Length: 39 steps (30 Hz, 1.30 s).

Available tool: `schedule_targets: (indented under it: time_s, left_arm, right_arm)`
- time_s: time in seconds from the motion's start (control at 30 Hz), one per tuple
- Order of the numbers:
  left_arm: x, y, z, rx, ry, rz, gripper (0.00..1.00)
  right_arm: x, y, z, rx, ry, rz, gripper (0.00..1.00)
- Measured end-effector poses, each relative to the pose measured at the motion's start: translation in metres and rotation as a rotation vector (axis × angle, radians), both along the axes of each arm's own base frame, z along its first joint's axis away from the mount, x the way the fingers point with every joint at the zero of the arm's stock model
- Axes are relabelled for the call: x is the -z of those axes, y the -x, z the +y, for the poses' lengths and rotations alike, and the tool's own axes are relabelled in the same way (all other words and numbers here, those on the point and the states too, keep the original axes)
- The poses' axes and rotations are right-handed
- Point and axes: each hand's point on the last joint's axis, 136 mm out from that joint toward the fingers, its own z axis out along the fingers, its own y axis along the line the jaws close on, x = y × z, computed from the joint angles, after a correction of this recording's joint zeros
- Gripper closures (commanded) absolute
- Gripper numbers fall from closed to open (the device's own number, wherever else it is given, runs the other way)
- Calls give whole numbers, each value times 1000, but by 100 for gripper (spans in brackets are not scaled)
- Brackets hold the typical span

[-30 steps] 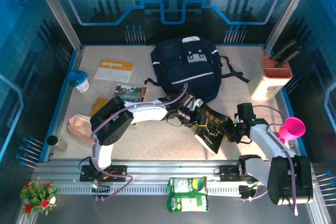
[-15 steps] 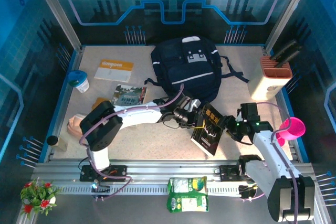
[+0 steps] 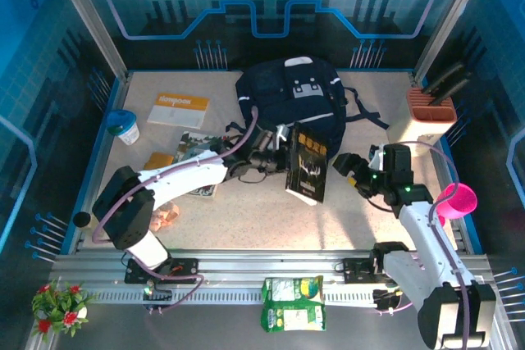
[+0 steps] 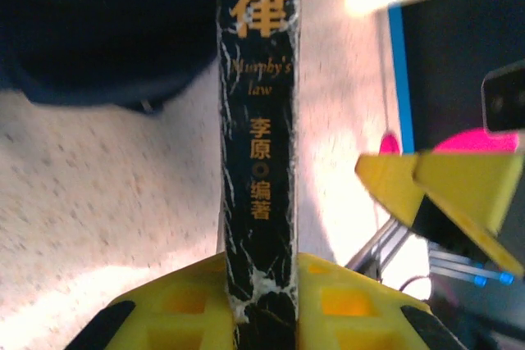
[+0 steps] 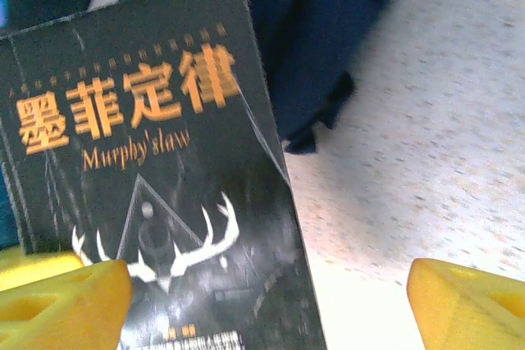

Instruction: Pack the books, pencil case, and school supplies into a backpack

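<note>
Presently, by item:

1. Backpack (image 3: 291, 104): navy fabric with a pale stripe and light buckles. It lies front pocket up at the far middle of the table (image 3: 246, 227).

2. Black book (image 3: 306, 163): the cover shows a white antlered figure, orange lettering and "Murphy's law". It sits just in front of the backpack, and in the top view its upper edge overlaps the backpack's near edge. The cover is turned toward the right arm, and the cracked spine faces the left wrist camera. Whether its lower edge touches the table cannot be told.

3. Left gripper (image 3: 281, 161): in front of the backpack, at the book's left side. It is clamped on the black book at the spine, with yellow fingers (image 4: 353, 305) on either side.

4. Right gripper (image 3: 351, 171): to the front-right of the backpack, just beside the book's right edge and apart from it. The jaws are spread wide and hold nothing.

5. Green-toned book (image 3: 194, 147): flat on the table to the front-left of the backpack, partly under the left arm.

6. Orange book (image 3: 178, 109): flat on the table, left of the backpack and well apart from it.

7. Blue-lidded cup (image 3: 123, 126): further left of the backpack, beyond the orange book.

8. Knife block (image 3: 429, 116): right of the backpack, at the table's edge.
</note>
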Motion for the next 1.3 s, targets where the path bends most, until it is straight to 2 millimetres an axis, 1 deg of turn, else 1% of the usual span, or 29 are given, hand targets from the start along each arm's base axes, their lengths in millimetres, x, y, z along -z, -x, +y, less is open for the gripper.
schedule_targets:
  time_s: [0.07,0.17,0.23,0.3,0.33,0.5,0.73,0.87,1.13,1.2,1.23,1.3]
  left_arm:
    - [-15,-20,13,-68,40,-30,88]
    - [-33,-42,31,-163,115,-61,88]
    - [-42,-52,41,-216,166,-68,88]
    - [-49,-60,45,-263,225,-68,88]
    - [-51,-64,47,-284,254,-65,88]
    - [-59,-73,52,-363,385,-47,88]
    - [-80,-81,55,-429,539,-60,88]
    - [-90,-84,57,-445,585,-73,88]
    - [-88,-85,60,-470,607,-58,87]
    - [-89,-85,60,-471,612,-59,87]
    - [-90,-85,60,-470,617,-61,87]
    - [-91,-86,60,-473,622,-58,85]
  right_arm:
    - [-8,-7,7,-8,-51,-22,8]
    - [-20,-18,21,-18,-132,-45,5]
    - [-29,-24,33,-27,-194,-57,4]
    - [-37,-28,44,-32,-248,-74,2]
    - [-40,-30,50,-34,-278,-82,0]
    - [-58,-38,79,-36,-392,-98,0]
    - [-64,-49,112,0,-493,-83,1]
    - [-67,-60,120,27,-530,-108,5]
    - [-71,-80,125,76,-578,-161,21]
    - [-76,-85,126,80,-587,-181,29]
    - [-78,-88,126,85,-591,-191,37]
    - [-84,-92,126,89,-599,-212,48]
